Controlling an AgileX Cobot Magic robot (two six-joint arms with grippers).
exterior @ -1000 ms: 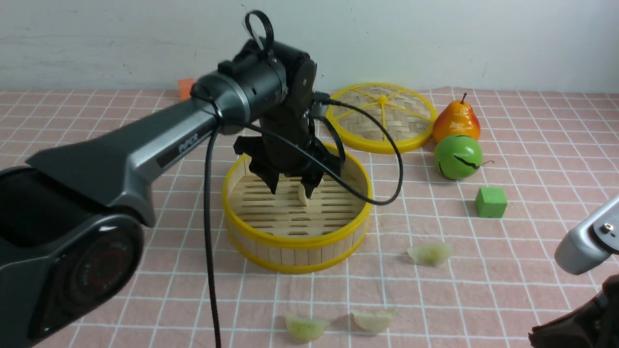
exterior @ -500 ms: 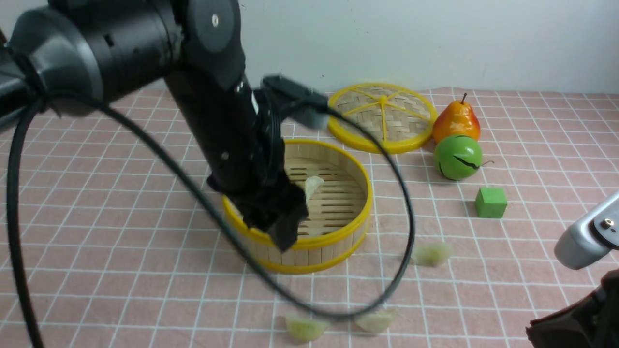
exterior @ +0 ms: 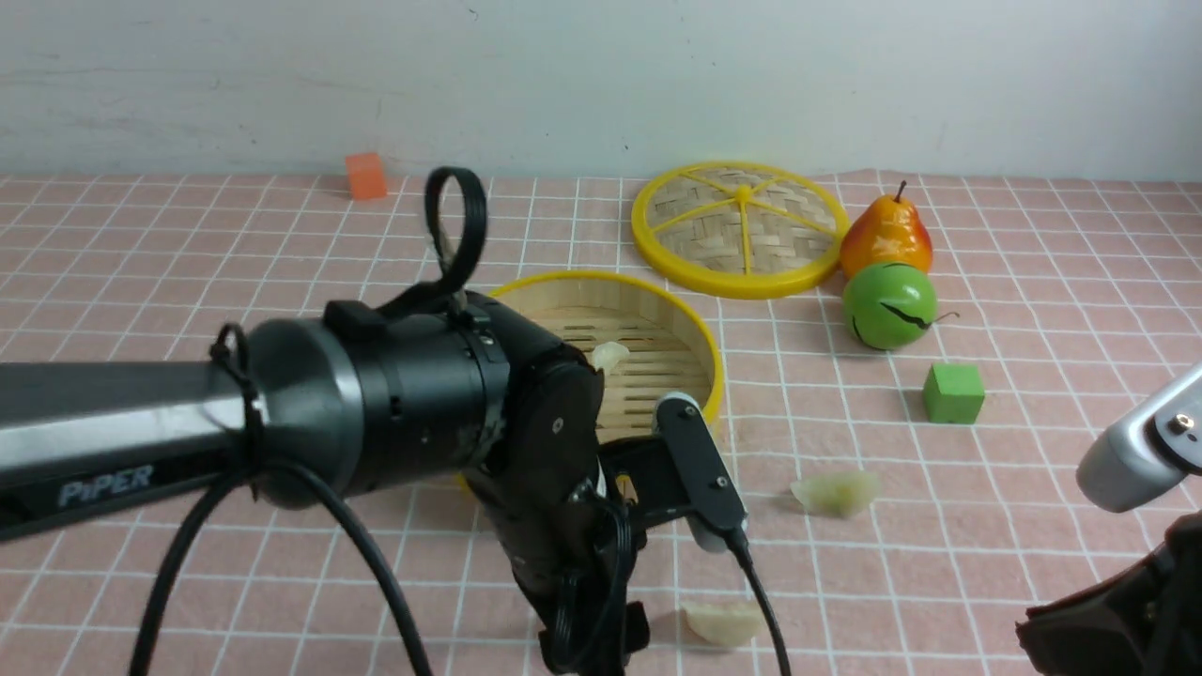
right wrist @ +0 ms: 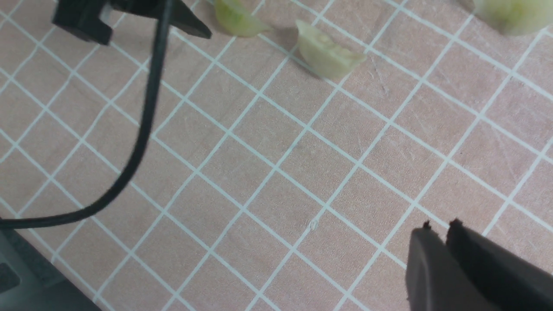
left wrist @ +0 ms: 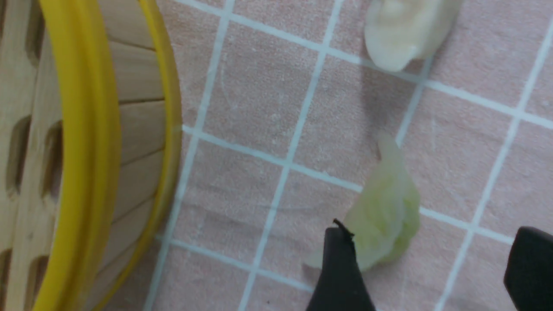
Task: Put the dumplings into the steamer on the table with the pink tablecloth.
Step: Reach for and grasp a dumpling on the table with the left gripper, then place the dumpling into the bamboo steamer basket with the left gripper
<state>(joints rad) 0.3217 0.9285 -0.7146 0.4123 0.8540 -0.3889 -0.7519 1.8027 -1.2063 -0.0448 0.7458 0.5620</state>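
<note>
Left wrist view, left jaws spread wide at a greenish dumpling (left wrist: 384, 216) near the steamer (left wrist: 86, 129), right jaws pressed together

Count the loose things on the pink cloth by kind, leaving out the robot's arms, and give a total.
Dumplings: 4 (one inside the basket, one seen only from the wrist views)
Steamer: 1
Lid: 1
Fruits: 2, the pear and the green round fruit
Cubes: 2, the green cube and the orange cube
Total: 10
</note>
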